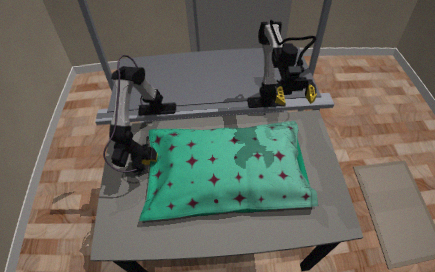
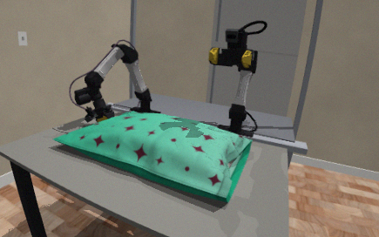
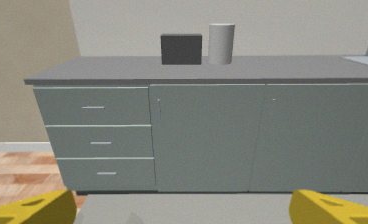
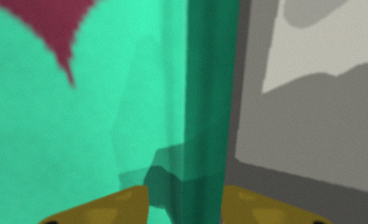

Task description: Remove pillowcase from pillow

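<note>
From the top, the green pillowcase [image 1: 226, 192] [image 2: 166, 150] [image 4: 60, 130], plump over its pillow, lies between the worktop's [image 1: 216, 232] [image 2: 79, 174] [image 4: 315, 120] side edges; my right hand [image 1: 148, 159] [image 2: 103, 118] [image 4: 185, 195] is beside one short end. In the exterior view, my left hand [image 1: 296, 94] [image 2: 230, 58] [image 3: 182, 199] hangs above the rail edge, open. Left wrist: wide fingers before kitchen cabinets [image 3: 205, 140]. Right wrist: partly open, gripping nothing, by the pillowcase's edge
</note>
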Motion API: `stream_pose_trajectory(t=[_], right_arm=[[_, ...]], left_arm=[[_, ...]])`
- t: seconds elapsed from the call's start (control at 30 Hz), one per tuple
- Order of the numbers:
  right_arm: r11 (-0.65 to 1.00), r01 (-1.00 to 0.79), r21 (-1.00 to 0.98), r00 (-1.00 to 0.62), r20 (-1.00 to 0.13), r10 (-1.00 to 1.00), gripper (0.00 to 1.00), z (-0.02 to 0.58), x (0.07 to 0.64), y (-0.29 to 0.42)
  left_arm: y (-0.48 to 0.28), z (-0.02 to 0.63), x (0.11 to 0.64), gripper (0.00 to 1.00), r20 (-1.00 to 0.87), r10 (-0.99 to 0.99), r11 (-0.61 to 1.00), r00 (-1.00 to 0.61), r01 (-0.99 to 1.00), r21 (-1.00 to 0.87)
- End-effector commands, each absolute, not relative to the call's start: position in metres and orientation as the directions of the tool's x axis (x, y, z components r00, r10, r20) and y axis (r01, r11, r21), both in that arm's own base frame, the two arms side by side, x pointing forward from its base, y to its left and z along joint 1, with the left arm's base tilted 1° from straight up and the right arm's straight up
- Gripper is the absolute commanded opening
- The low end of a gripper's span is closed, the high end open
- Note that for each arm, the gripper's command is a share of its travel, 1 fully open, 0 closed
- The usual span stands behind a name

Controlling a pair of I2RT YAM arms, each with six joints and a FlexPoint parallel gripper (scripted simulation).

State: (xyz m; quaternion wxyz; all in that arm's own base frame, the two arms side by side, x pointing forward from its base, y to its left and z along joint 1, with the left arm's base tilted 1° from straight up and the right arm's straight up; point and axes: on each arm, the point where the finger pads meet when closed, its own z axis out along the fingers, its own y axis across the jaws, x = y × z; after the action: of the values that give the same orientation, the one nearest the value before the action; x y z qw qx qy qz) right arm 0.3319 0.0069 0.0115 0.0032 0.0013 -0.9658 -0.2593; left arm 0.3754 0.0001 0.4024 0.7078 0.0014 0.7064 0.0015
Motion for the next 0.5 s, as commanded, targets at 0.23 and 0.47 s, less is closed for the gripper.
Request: stream_pose_trajectory(t=[0.23, 0.47], right_arm=[[0.862, 0.001, 0.508, -1.0, -0.015, 0.01, 0.24, 0.0149, 0.3341, 0.0068], [0.862, 0.001, 0.506, -1.0, -0.014, 0.01, 0.15, 0.0147, 0.3341, 0.0066]], left_arm=[[-0.0044, 0.4204, 0.3734, 1.0, -0.999, -0.003, 1.0, 0.038, 0.018, -0.002], [-0.0044, 0.4204, 0.3734, 1.0, -0.999, -0.003, 1.0, 0.038, 0.018, -0.002]])
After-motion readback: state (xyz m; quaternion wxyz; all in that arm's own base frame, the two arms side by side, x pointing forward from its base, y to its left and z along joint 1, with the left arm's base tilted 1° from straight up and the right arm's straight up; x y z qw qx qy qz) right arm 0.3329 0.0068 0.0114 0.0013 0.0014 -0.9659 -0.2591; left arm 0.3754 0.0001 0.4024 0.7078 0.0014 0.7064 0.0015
